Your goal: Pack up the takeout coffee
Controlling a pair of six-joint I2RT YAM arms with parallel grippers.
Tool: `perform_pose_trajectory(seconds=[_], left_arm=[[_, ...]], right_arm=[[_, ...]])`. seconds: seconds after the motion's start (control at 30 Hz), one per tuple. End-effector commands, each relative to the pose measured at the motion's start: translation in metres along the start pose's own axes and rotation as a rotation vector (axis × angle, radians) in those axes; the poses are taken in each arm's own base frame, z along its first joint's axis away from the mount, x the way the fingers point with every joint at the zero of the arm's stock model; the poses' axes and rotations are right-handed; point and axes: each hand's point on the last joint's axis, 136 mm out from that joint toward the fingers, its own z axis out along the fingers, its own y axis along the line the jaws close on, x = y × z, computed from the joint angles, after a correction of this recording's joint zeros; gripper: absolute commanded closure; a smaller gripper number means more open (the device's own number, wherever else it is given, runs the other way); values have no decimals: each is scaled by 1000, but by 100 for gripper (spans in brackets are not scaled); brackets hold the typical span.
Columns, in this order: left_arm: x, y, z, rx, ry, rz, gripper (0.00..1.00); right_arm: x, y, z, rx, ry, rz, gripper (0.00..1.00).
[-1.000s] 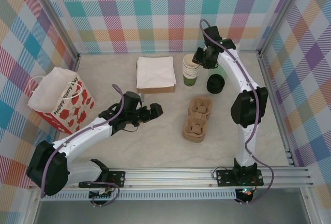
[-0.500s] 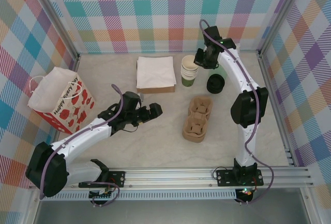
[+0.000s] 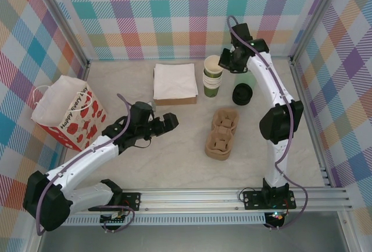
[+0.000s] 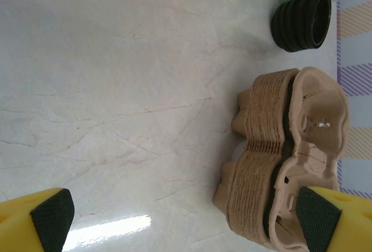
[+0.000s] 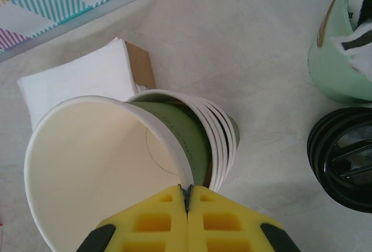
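Observation:
The takeout coffee cup [image 5: 99, 164] is a green paper cup with a cream inside and no lid on it. It tilts out of the top of a stack of like green cups [image 5: 224, 141]. My right gripper [image 5: 187, 197] is shut on its rim. From above, this cup [image 3: 212, 61] sits over the stack [image 3: 211, 86] at the back of the table, with the right gripper [image 3: 224, 63] just to its right. My left gripper [image 3: 165, 123] hangs open over bare table, left of the cardboard cup carriers [image 3: 221, 132]. Its fingers [image 4: 49, 217] hold nothing.
A stack of black lids [image 3: 242, 94] [image 5: 343, 159] lies right of the cups. A pale green cup of white sticks [image 5: 340, 60] stands behind it. White napkins [image 3: 175, 81] rest on a cardboard box at the back. A strawberry-print paper bag [image 3: 67, 112] stands at the left.
My right gripper has shut on the top cup's rim and tipped and raised that cup off the stack. The left arm has drifted slightly left and back, still open.

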Motion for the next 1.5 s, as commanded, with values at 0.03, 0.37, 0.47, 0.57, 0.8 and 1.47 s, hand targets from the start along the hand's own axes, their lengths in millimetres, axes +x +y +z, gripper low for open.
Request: perform_pose_trajectory(seconds=[0.03, 0.37, 0.47, 0.57, 0.8, 1.47], left_arm=[[-10, -10, -18, -6, -43, 30, 0], [-25, -13, -45, -28, -123, 44, 0], [-27, -11, -52, -37, -144, 40, 0], [-27, -6, -59, -55, -160, 39, 0], [-27, 10, -76, -102, -206, 29, 0], [-20, 24, -74, -115, -217, -14, 0]], right_arm=[[-11, 15, -50, -56, -66, -49, 95], [2, 35, -124, -174, -102, -112, 95], [20, 44, -139, -217, -81, -140, 95], [44, 53, -146, -241, -53, -172, 95], [127, 65, -122, -270, 100, -227, 95], [232, 45, -12, -135, 308, -295, 95]])
